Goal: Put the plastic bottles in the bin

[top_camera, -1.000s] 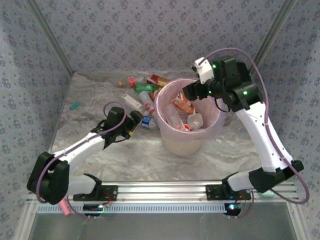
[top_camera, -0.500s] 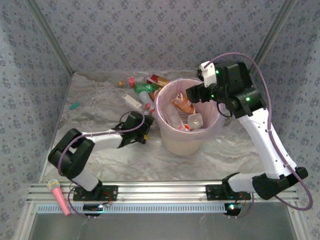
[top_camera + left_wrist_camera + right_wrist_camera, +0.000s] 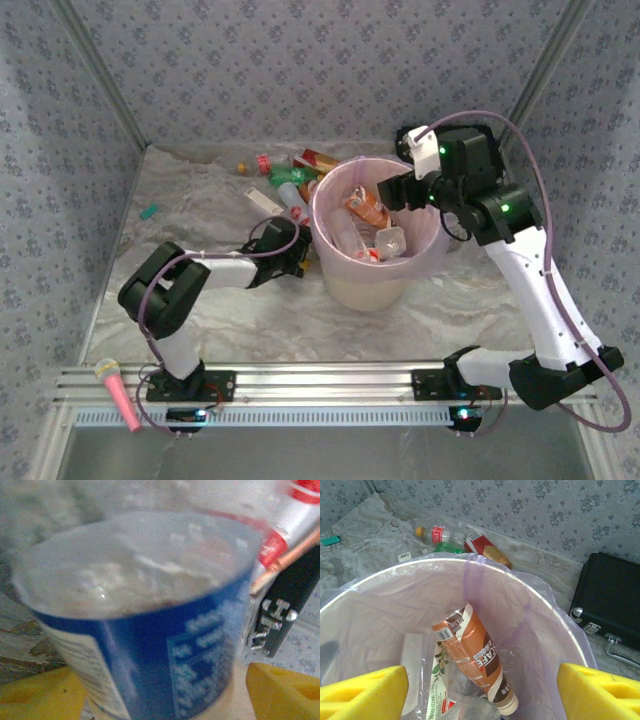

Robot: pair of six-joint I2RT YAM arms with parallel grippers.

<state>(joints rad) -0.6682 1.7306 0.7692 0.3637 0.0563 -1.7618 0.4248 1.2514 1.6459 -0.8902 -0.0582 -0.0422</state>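
- The blue-labelled bottle point(image 3: 165, 645) sits right between the left gripper's point(image 3: 165, 690) yellow fingers point(image 3: 35, 695). It is dead ahead of the wrist, down on the desk point(image 3: 200, 215), and so close that it blurs.
- Left gripper: fingers spread wide, one on each side of the label. I can make out no squeeze on it, so I call it unclamped.
- Long axis: the clear round body seems to lean up and away from the fingers, so they straddle it across its width. That's my reading, and the blur leaves it unsure.
- The bin point(image 3: 370, 285) stands just beyond the left gripper, past the bottle, with its wall close in front. Its rim is above the gripper, so the carry looks like a lift first, then forward over the lip.
- More plastic bottles point(image 3: 285, 180) lie loose on the desk off to the left gripper's left, near the bin.
- The right gripper point(image 3: 482, 690) hangs over the bin's mouth, fingers apart with nothing between them. Below it, an orange-and-brown bottle point(image 3: 475, 660) lies in the pink liner among others.
- The left arm is plainly the nearer one to the blue-labelled bottle, and the right gripper is across the bin from it.
- The black case point(image 3: 610, 600) lies off to the right gripper's right, and the pink microphone point(image 3: 118, 393) lies well behind the left gripper, by its arm's base. Neither belongs in the bin.
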